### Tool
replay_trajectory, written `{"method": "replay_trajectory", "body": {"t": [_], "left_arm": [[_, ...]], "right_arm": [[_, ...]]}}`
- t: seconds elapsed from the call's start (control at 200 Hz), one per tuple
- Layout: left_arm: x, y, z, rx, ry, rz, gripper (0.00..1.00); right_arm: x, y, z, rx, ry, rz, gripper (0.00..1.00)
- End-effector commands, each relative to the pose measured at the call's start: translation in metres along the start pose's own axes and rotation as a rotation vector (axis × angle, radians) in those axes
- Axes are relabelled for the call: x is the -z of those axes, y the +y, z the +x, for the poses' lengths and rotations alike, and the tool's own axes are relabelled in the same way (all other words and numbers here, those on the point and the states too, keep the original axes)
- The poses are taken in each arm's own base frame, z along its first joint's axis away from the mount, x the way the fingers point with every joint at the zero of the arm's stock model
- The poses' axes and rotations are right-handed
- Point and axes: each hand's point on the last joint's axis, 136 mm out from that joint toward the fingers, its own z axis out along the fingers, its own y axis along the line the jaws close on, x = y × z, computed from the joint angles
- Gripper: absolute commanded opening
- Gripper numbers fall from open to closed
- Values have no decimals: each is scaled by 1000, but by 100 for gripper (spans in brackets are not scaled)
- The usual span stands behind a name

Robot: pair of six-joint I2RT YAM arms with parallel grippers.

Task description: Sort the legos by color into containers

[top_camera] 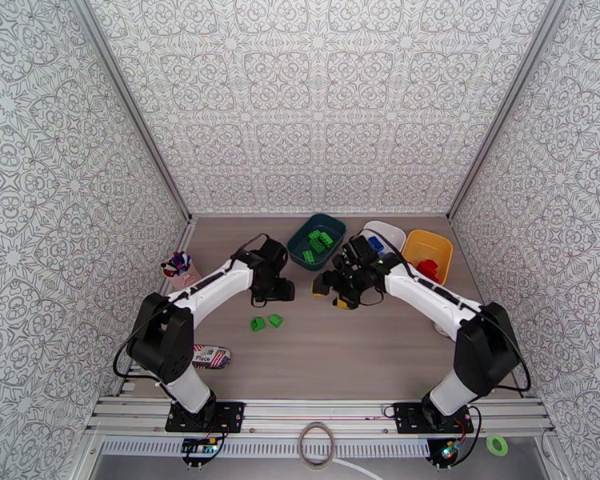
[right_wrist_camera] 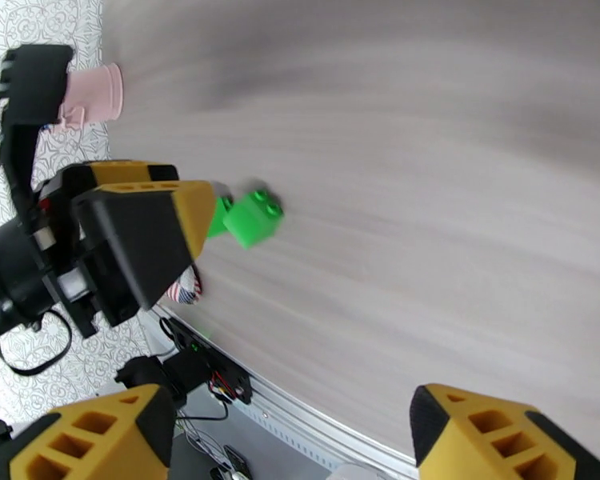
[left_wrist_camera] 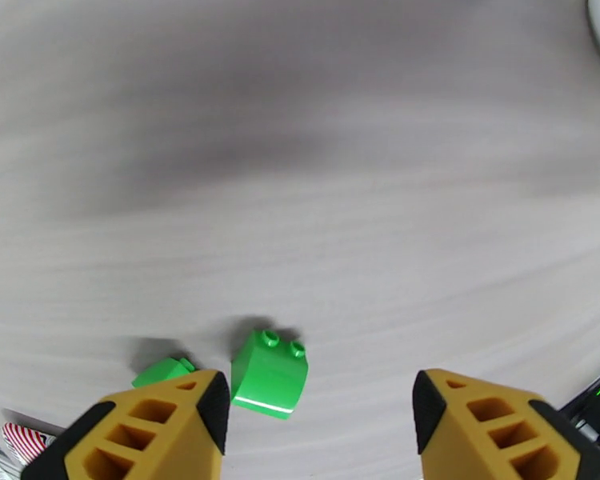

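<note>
Two green legos lie on the table just in front of my left gripper. In the left wrist view the nearer green lego sits by the left finger, and the other green lego peeks out behind it. The left gripper is open with nothing between its fingers. My right gripper hovers mid-table, open and empty. The teal container holds green legos. A blue lego is in the white container, and a red lego is in the yellow container.
A pink cup of pens stands at the left wall. A white printed pouch lies near the left arm's base. The two grippers face each other closely at mid-table; the left gripper looms in the right wrist view.
</note>
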Motion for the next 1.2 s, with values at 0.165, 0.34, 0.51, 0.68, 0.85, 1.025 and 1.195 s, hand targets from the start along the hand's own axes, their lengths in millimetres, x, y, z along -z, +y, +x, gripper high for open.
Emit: {"method": "replay_trajectory", "body": {"t": [0.165,0.34,0.51,0.68,0.85,1.025,1.195], "left_arm": [[-45,9,36,-108,141,-101,65],[-53,5,51,-146,171,-130,63],[-55,2,66,-146,181,-150,58],[-53,7,77,-110,185,-189,57],[-49,7,77,-63,164,-189,54],[-42,-4,70,-54,140,-170,51],[-39,-11,67,-45,130,-157,45]], "right_arm": [[16,-11,14,-15,-52,5,82],[19,-15,19,-25,-62,6,82],[20,-17,21,-29,-68,3,82],[18,-18,22,-35,-67,-4,82],[17,-18,21,-35,-65,-8,82],[16,-18,22,-31,-59,-9,82],[13,-19,22,-28,-52,-9,82]]}}
